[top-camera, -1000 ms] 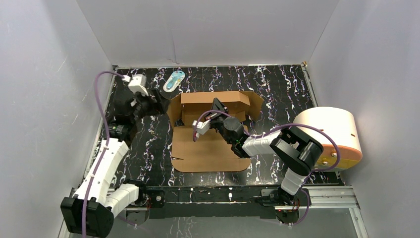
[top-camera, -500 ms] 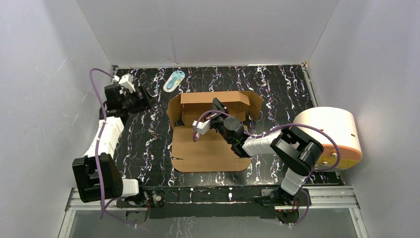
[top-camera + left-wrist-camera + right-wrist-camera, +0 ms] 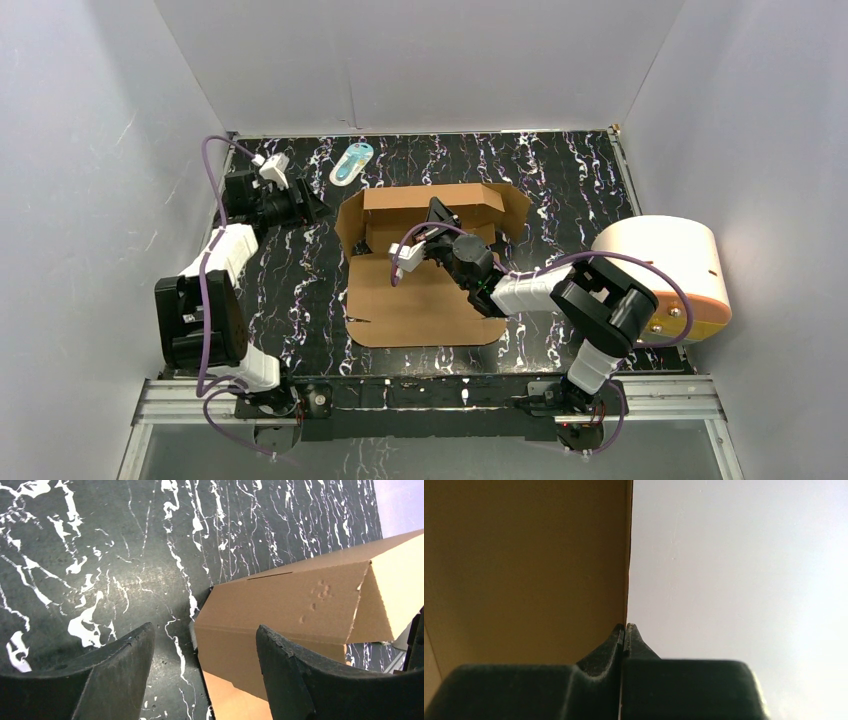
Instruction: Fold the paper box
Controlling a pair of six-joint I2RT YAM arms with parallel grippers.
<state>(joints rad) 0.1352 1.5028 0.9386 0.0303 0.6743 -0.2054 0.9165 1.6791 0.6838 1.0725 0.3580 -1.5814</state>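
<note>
From my remote station I saw the black tabletop with white marble-like veining [image 3: 560, 180] carrying three things. A plain brown corrugated cardboard paper box [image 3: 420, 300], partly folded, lay about its centre, with its flat panel toward 6 o'clock and its raised walls toward 12. A small white-and-blue oval item [image 3: 351, 162] lay flat near 11 o'clock, close to the far edge and apart from the box. A cream cylinder with an orange base [image 3: 660, 270] sat at 3 o'clock, over the right edge.

I've got left arm [image 3: 232, 250] & right arm [image 3: 520, 290]: white shells, black joints, purple cable [image 3: 204, 165] off each wrist. Left tool [image 3: 204, 632], right tool [image 3: 625, 630]: matte black fingers [image 3: 115, 680], rough edges.
</note>
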